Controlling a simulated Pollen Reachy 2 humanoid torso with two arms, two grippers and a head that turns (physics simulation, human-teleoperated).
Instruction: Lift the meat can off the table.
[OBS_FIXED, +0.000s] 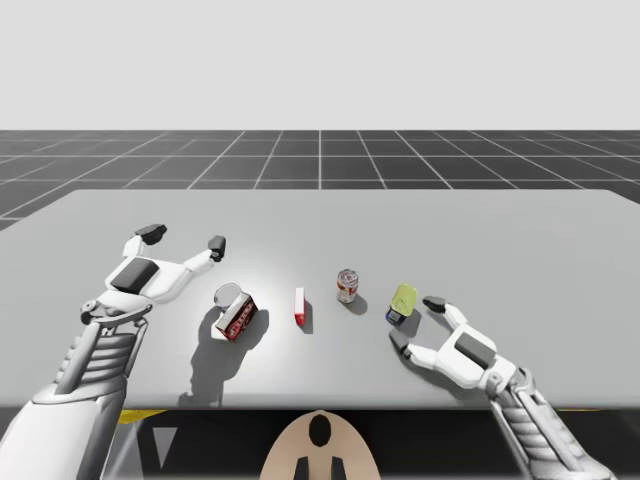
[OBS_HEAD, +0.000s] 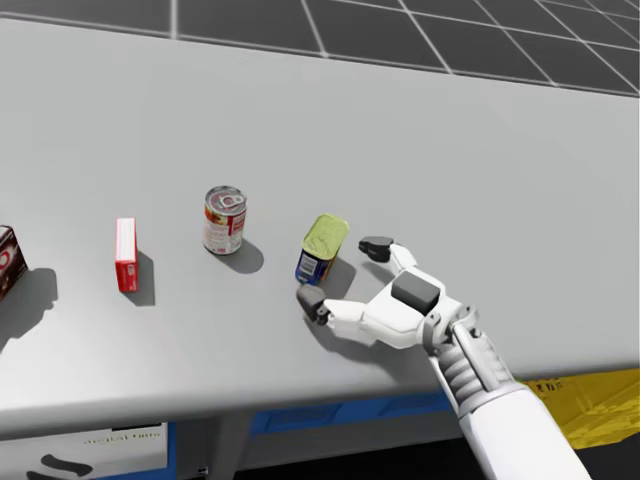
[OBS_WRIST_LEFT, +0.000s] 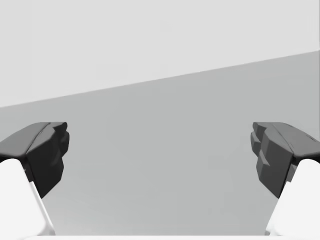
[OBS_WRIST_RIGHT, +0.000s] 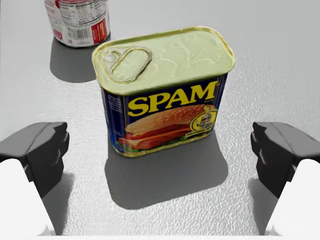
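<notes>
Meat can (OBS_WRIST_RIGHT: 165, 90) stands untouched at 12 o'clock just ahead of right gripper (OBS_HEAD: 342, 272), jaws spread, round can (OBS_WRIST_RIGHT: 77, 20) beyond at 11; left gripper (OBS_WRIST_LEFT: 160, 155) also spread.

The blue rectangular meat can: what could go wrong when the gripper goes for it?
The blue rectangular meat can stands ahead of my open right gripper, not between its fingers; closing now might grab nothing. It sits skewed, so the fingers could catch corners and twist it. Pushing in could shove it toward the red-and-white round can beyond it.

Left arm (OBS_FIXED: 98, 352) and right arm (OBS_FIXED: 532, 412) reach forward, jaws wide apart.
</notes>
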